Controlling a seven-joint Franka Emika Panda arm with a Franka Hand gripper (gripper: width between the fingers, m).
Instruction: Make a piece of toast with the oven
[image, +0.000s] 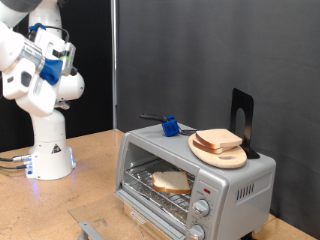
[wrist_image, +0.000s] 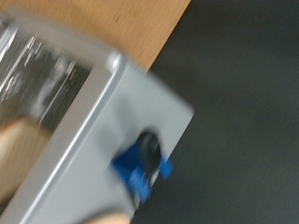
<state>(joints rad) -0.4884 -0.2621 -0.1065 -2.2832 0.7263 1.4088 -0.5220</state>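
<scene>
Inside the oven (image: 195, 180), the piece of toast (image: 171, 181) lies on the rack.

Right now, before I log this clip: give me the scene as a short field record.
gripper: open, visible in the exterior view
arm: raised at the exterior view's top left, away from the oven
oven: door open
piece of toast: inside, on the rack
on oven top: wooden plate with stacked slices; blue-handled tool
wrist view: blurred; shows oven top and blue tool
</scene>
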